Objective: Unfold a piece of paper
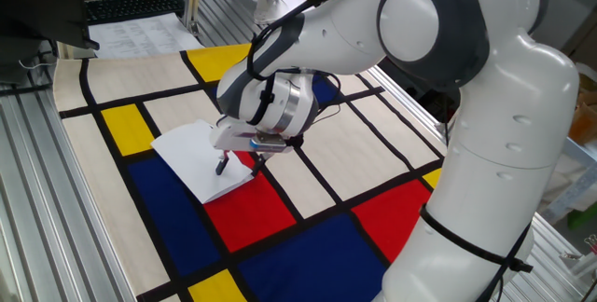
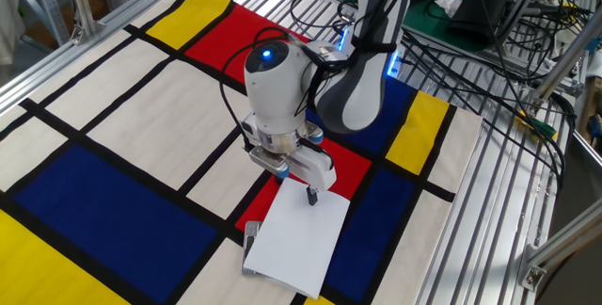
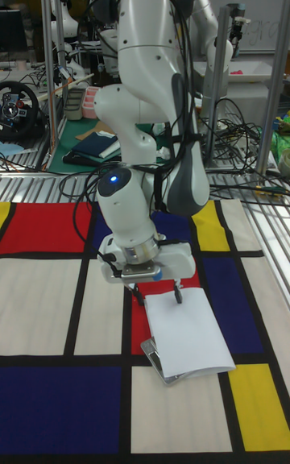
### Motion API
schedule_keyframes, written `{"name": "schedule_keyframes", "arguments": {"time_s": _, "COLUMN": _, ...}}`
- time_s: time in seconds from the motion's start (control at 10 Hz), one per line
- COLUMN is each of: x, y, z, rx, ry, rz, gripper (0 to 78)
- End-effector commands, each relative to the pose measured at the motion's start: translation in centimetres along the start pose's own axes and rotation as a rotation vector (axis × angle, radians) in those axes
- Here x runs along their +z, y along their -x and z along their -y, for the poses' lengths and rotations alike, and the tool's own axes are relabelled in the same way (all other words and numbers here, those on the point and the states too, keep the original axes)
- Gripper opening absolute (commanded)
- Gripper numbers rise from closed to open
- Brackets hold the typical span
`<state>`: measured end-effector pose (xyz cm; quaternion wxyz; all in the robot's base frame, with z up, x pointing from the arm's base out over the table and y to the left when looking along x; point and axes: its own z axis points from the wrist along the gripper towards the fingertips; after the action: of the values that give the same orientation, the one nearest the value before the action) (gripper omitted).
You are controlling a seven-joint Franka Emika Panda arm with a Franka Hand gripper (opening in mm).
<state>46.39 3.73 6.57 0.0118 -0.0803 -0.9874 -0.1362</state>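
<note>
one piece of paper [image 2: 299, 237], folded, lies flat on the table [image 2: 113, 107] just below and in front of the end effector [image 2: 293, 185]. its fingers [image 2: 311, 195] stand apart over the paper's near edge, one tip almost touching the sheet, holding nothing. best to pinch only the top layer at that edge, then lift slowly. one small grey block [image 2: 250, 240] sits left of the paper.

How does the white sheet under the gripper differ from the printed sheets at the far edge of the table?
The piece of paper is blank white; the printed sheets carry grey text. The piece of paper lies folded on the coloured mat, under the gripper; the printed sheets lie beyond the mat's edge, beside a keyboard, far from the gripper. Both are thin, pale and rectangular.
</note>
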Motion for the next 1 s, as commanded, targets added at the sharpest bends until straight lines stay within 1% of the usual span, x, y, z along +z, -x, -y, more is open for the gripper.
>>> {"name": "schedule_keyframes", "arguments": {"time_s": 0.1, "x": -0.12, "y": -0.26, "z": -1.49, "rx": 0.019, "ry": 0.001, "rz": 0.003, "gripper": 77.4}}
{"name": "schedule_keyframes", "arguments": {"time_s": 0.7, "x": -0.04, "y": -0.27, "z": -1.73, "rx": 0.024, "ry": 0.005, "rz": 0.003, "gripper": 77.4}}
{"name": "schedule_keyframes", "arguments": {"time_s": 1.0, "x": 0.66, "y": -0.23, "z": -1.47, "rx": 0.032, "ry": 0.008, "rz": 0.009, "gripper": 77.4}}
